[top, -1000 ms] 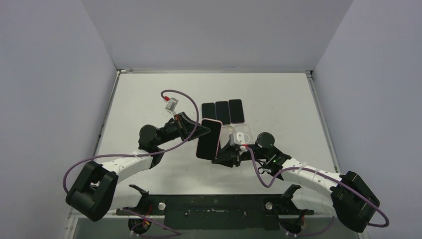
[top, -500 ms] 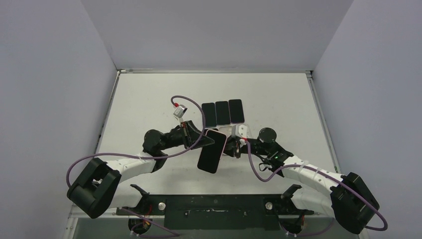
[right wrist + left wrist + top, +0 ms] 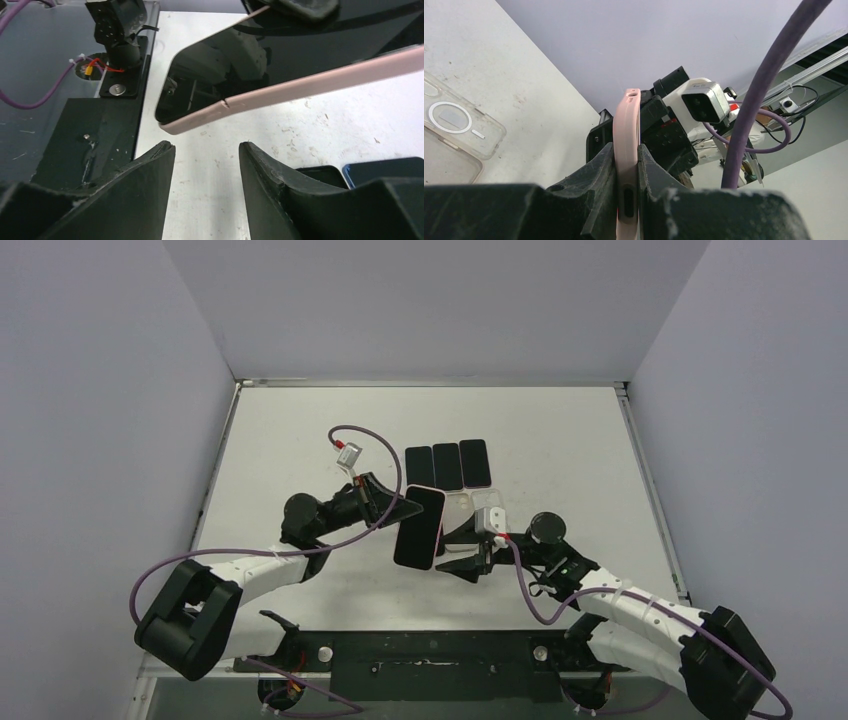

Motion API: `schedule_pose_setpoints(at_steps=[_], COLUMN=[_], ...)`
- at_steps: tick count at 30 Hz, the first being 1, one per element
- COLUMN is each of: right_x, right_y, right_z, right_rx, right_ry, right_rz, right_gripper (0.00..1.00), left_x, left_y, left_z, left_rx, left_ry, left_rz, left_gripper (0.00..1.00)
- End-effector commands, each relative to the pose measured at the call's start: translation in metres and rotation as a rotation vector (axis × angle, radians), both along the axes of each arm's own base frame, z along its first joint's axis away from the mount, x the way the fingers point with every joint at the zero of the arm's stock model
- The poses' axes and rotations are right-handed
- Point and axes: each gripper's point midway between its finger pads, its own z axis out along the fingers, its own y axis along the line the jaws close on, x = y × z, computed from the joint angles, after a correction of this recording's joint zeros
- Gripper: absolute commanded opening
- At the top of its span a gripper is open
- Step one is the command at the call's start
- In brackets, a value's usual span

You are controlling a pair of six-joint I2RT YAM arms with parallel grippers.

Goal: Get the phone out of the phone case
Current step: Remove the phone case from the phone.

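Left gripper clamped on one long edge of the phone, per top cam; phone sits in its pink case, held off the table, screen up toward the cam. Long axis runs far-to-near, far end tipped slightly right. That far short end lies just near-side of the row of three dark phones, in line w/ the row's left one. Right gripper has fingers apart, nothing btwn them, by the phone's near right corner, further from the row than the phone is. Count: 1 cased phone, 3 bare dark phones side by side in the row, and a clear case just near-side of the row's right end; whether one or two lie there, can't tell from this cam

Left wrist cam: both black fingers pinch the pink case edge-on. Rim looks matte and rounded, w/ a dark slot cut-out down btwn the fingers. Clear case lies flat on the table, see-through plastic w/ a white ring and short bar on it; a 2nd clear sheet seems to overlap it lower left

Right wrist cam: 2 blunt black fingers spread, bare table in the gap. Phone hangs beyond them, glossy black glass mirroring arm parts, pink rim w/ a small nick near its rounded corner. 1 of the row's dark phones shows lower right, w/ a blue edge, next to a black case-like thing
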Motion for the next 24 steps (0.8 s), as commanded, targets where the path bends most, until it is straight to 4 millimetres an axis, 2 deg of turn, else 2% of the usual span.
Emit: schedule_pose_setpoints(at_steps=[1, 8, 15, 21, 24], right_x=[-0.015, -0.018, -0.014, -0.007, -0.001], right_y=[0.009, 0.016, 0.018, 0.021, 0.021], right_z=[0.023, 0.034, 0.035, 0.033, 0.033], right_rx=[0.076, 0.114, 0.107, 0.079, 0.062], right_ry=[-0.074, -0.092, -0.107, -0.135, -0.171], right_rz=[0.079, 0.096, 0.093, 0.08, 0.062], right_gripper=[0.51, 0.51, 0.44, 0.33, 0.25], left_x=[0.003, 0.001, -0.007, -0.018, -0.023], left_y=[0.004, 0.005, -0.001, -0.004, -0.005], left_z=[0.047, 0.047, 0.047, 0.046, 0.046], left_rx=[-0.103, -0.109, -0.114, -0.136, -0.143], left_ry=[-0.138, -0.129, -0.119, -0.092, -0.075], left_rz=[0.041, 0.048, 0.018, -0.032, -0.055], left_gripper=[0.0, 0.0, 0.0, 0.0, 0.0])
